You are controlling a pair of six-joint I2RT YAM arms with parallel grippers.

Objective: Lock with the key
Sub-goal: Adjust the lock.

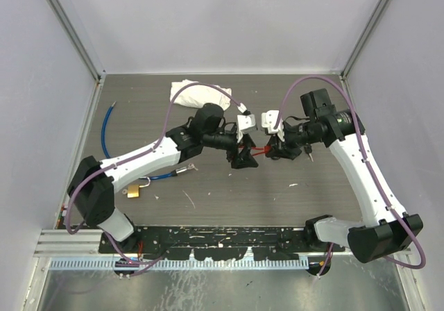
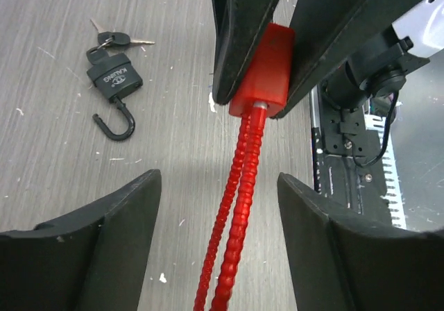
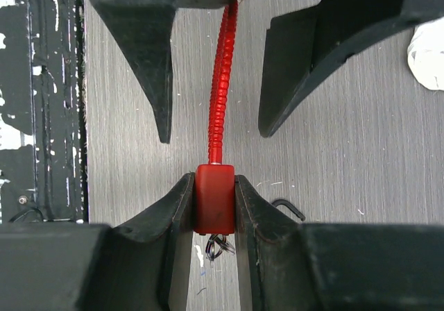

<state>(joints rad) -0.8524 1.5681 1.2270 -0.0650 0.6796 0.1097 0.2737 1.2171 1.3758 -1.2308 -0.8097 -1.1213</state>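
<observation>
**Two-arm hold on a cable lock, seen from above and from both wrists.** My right tool [image 3: 214, 182] is clenched on the red lock body [image 3: 214, 201], one finger flat against each side face, and carries it clear of the surface [image 2: 41, 158]. The red cable [image 3: 218, 82] leaves the far end of the body and passes between the fingers of my left tool [image 2: 218, 182]. That tool is released, with both fingers standing off the cable.

A small key ring [image 3: 216, 245] shows at the end of the body that faces my right wrist. Whether a key is seated in the cylinder cannot be told. A black padlock [image 2: 111, 82], its shackle open and keys beside it, lies on the surface well apart from this hold.

**Step in hand, as I judge it:** handing the lock over, the left tool closing on the cable before the right lets go of the body.

- The right clamp should hold only until the left tool has gripped the cable, then open.
- The key end sits deep between my right fingers, so my left tool cannot reach it along the cable. It should close on the cable where it is.
- The left tool should pinch the cable, not the loose ring.
- Any later turn should follow the cylinder's own axis, with no sideways pull on the key.
</observation>
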